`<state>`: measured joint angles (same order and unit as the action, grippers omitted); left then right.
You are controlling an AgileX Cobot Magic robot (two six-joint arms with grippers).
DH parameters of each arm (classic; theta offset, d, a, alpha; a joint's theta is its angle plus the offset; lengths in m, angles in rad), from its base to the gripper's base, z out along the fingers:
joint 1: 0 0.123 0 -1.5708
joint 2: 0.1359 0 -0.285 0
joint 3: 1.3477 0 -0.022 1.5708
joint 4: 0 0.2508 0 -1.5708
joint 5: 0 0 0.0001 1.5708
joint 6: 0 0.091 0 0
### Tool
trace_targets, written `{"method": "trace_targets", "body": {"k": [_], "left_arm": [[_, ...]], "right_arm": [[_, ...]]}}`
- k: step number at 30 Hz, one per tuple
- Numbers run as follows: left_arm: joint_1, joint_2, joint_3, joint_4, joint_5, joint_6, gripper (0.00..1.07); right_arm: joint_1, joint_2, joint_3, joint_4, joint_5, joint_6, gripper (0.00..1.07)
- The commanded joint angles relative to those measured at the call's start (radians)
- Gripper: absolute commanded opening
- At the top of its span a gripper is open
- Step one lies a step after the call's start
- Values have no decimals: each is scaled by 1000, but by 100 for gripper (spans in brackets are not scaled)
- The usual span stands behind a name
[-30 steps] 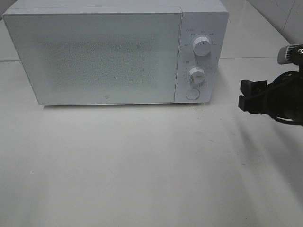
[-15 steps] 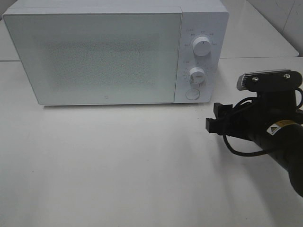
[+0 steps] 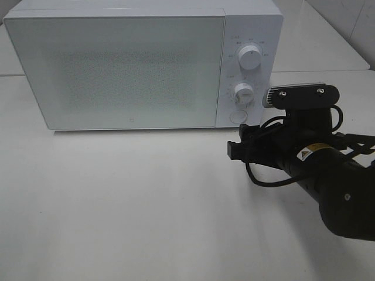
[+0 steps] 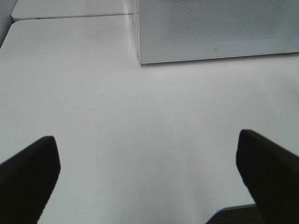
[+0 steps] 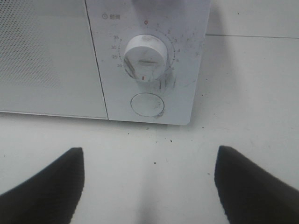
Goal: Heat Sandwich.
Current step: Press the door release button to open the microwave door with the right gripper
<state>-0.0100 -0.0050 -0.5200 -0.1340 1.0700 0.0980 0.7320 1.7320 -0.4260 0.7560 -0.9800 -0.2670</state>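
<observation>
Hovering wide open and empty, the right end effector is facing the microwave's round button, just ahead under the lower dial. One fingertip should be meeting it squarely. The left end effector is hanging open. The sandwich is showing in no view.

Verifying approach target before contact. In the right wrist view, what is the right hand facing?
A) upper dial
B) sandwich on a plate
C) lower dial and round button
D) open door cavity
C: the right wrist view is centred on the lower dial with the round button under it, and the open right hand is short of the microwave.
</observation>
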Motion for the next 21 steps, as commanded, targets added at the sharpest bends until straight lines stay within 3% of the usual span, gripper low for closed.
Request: {"method": "trace_targets", "body": {"k": [1, 12, 21], "left_arm": [[5, -16, 1, -9, 3, -2, 98], [5, -16, 1, -9, 3, -2, 98], [5, -16, 1, -9, 3, -2, 98]], "right_arm": [[4, 1, -8, 4, 9, -13, 75], [4, 1, -8, 4, 2, 154, 75], [4, 1, -8, 4, 4, 671, 75]]}}
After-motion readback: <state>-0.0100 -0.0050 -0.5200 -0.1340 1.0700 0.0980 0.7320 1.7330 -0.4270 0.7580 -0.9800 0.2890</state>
